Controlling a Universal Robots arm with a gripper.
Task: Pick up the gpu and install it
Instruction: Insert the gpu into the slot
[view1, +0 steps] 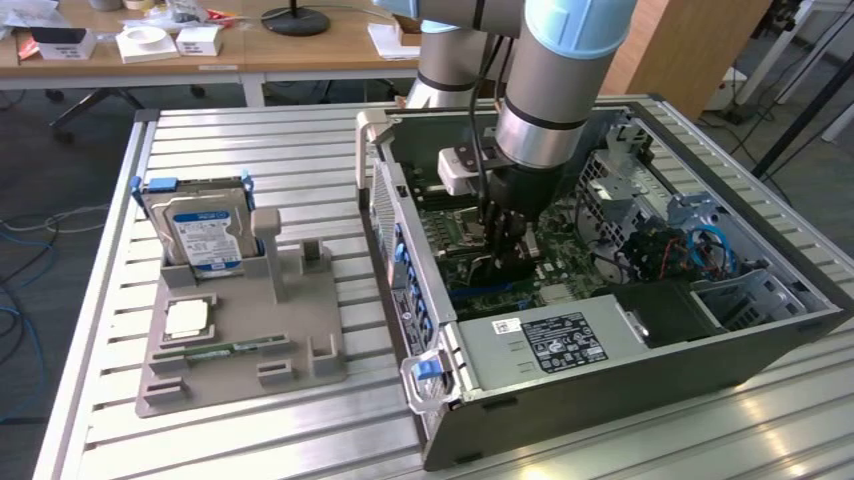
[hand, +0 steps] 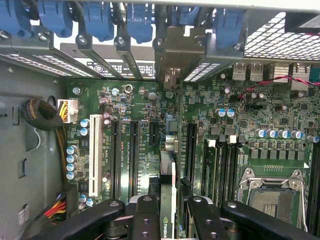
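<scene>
Gripper (hand: 167, 212) is down inside the open computer case (view1: 747, 345), fingers clamped on the gpu (hand: 168, 185), held edge-on. Card sits down on the motherboard (hand: 250, 115), its bracket end toward the rear slot covers (hand: 100, 50), with the edge in a long slot.

The arm (view1: 561, 70) is reaching straight down, its gripper (hand: 170, 212) closing both fingers (hand: 145, 220) around a thin card.

NVIDIA logo (sideways) on gpu (hand: 167, 200)
</scene>
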